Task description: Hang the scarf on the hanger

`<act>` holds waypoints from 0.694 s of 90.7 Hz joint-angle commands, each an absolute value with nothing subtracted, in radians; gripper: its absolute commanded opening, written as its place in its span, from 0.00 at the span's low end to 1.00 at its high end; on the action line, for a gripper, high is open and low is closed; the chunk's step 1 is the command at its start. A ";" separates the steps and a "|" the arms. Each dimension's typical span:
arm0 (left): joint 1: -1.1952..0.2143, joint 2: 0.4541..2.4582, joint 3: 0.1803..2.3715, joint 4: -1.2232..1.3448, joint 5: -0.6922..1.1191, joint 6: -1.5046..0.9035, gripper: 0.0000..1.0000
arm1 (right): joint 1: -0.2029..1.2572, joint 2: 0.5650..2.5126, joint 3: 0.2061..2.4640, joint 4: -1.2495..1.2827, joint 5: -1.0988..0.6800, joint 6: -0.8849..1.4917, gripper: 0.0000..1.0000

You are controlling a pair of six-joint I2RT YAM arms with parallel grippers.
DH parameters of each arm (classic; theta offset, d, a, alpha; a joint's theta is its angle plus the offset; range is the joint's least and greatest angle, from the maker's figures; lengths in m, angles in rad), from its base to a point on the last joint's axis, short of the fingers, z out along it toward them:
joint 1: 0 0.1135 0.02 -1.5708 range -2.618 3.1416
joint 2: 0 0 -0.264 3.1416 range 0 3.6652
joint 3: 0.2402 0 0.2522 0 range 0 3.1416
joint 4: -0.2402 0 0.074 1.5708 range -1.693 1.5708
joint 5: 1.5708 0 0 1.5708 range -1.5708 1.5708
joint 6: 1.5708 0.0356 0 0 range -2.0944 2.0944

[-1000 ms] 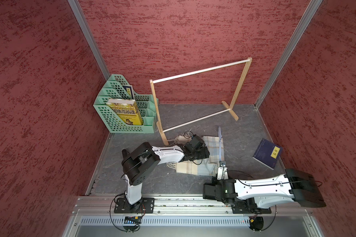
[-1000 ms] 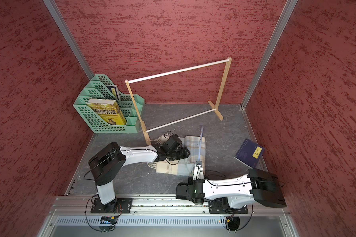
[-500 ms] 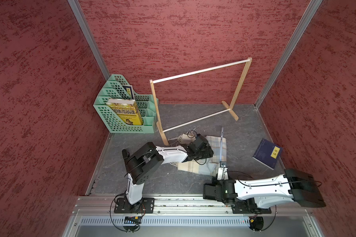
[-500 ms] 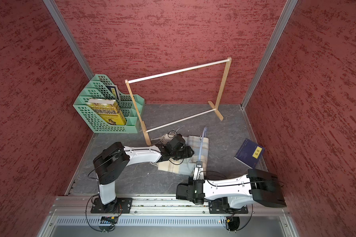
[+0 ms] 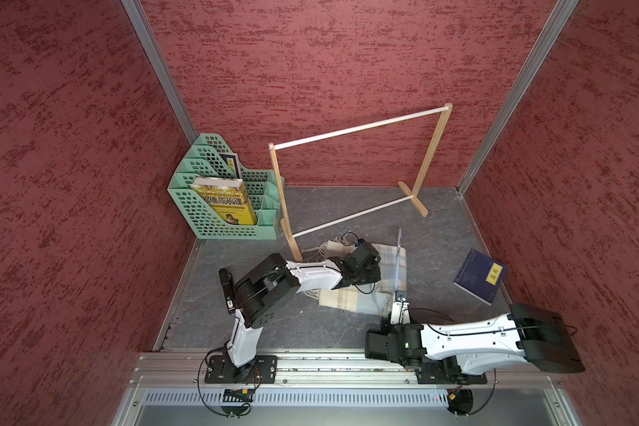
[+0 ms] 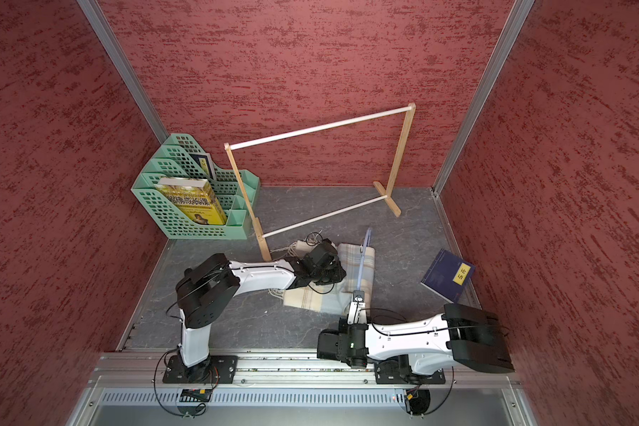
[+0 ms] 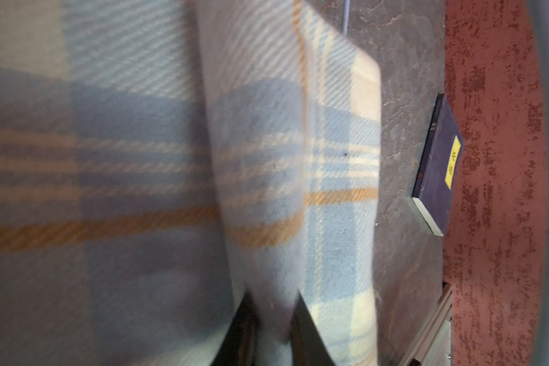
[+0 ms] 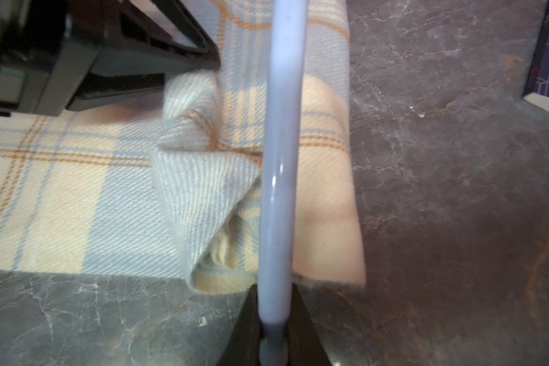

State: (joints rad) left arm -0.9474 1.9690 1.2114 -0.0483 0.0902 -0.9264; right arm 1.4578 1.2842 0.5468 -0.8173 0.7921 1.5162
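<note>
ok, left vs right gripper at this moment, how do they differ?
Left gripper is shut on a raised fold of the scarf; right gripper is shut on the thin blue hanger. Left gripper sits over the scarf; right gripper sits off it, just past the edge nearest the robot's base, with the hanger reaching across the cloth. Shared: both are shut on something.

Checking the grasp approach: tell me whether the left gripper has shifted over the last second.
Yes. The left gripper moved across the scarf, away from the wooden rack's near foot and toward the hanger.
</note>
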 commanded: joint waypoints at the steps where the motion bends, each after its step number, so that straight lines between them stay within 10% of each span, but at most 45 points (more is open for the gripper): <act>1: -0.939 1.972 1.220 -0.051 0.076 -0.909 0.00 | 1.456 1.274 0.528 -0.833 0.788 1.552 0.00; 63: -0.756 1.766 1.057 -0.106 0.106 -0.789 0.00 | 1.456 1.024 0.449 -0.567 0.747 1.230 0.00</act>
State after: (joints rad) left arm -0.7666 1.7969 1.0702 -0.0868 0.0998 -0.8318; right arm 1.4578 1.0321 0.4610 -0.6609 0.7570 1.3128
